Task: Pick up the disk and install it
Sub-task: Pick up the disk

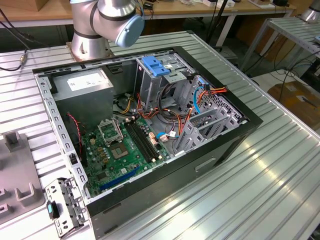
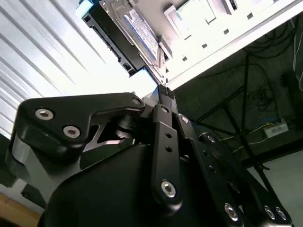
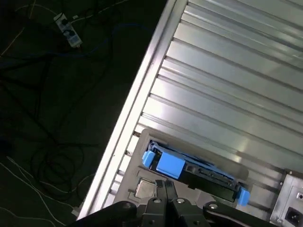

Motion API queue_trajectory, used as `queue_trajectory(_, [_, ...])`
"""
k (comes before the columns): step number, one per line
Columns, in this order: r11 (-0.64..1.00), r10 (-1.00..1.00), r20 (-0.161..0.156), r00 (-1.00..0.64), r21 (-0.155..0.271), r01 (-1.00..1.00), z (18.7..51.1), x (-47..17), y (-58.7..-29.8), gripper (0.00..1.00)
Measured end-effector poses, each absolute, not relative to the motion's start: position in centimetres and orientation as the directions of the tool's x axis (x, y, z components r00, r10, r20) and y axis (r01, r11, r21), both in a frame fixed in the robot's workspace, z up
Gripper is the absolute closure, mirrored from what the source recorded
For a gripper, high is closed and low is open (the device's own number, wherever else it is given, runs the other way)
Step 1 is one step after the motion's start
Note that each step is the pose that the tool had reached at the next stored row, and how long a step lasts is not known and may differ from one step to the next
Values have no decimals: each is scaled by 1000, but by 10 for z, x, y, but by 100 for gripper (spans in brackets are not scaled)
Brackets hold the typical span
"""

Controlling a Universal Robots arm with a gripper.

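The gripper (image 2: 165,92) is hanging with its two slim black fingers pressed together, tip against tip, and clamping nothing; both wrist views are showing the same closed pair (image 3: 164,184). Just past those tips the disk (image 3: 201,176) is standing on its long edge in a grey holder. Its black body is sitting between bright blue carrier rails, and a blue tab is standing out at one end. In the second wrist view the disk (image 2: 130,35) is showing a black edge and a shiny metal face. The fingers are standing near it but are not touching it.

The disk is looking like a dense, stiff block, probably weighty for its size. Its metal faces are likely slippery and its insides are likely sensitive to knocks. The plastic rails may be giving slightly under pressure, so the safest hold is probably across the two long railed sides near the middle, away from the connector end.

Beyond the holder, the ribbed aluminium table (image 3: 227,85) is running to its edge, and loose cables (image 3: 57,161) are trailing over the dark floor below. In the exterior view the open computer case (image 1: 250,122) is lying on its side, exposing the green motherboard (image 1: 120,150) and a metal drive cage (image 1: 165,82) topped by a light-blue bracket (image 1: 155,67), with the robot arm (image 1: 107,20) rising behind it.
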State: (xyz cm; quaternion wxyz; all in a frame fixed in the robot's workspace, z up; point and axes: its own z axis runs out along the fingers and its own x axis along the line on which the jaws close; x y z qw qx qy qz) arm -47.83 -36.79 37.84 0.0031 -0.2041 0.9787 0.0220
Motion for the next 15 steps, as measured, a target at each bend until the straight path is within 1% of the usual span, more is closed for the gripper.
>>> queue_trajectory(11, [818,-574,-15,-819,42,-574,378,-478,-368,89])
queue_trajectory(15, [760,-649,-15,-760,42,-649,378,-478,-368,89])
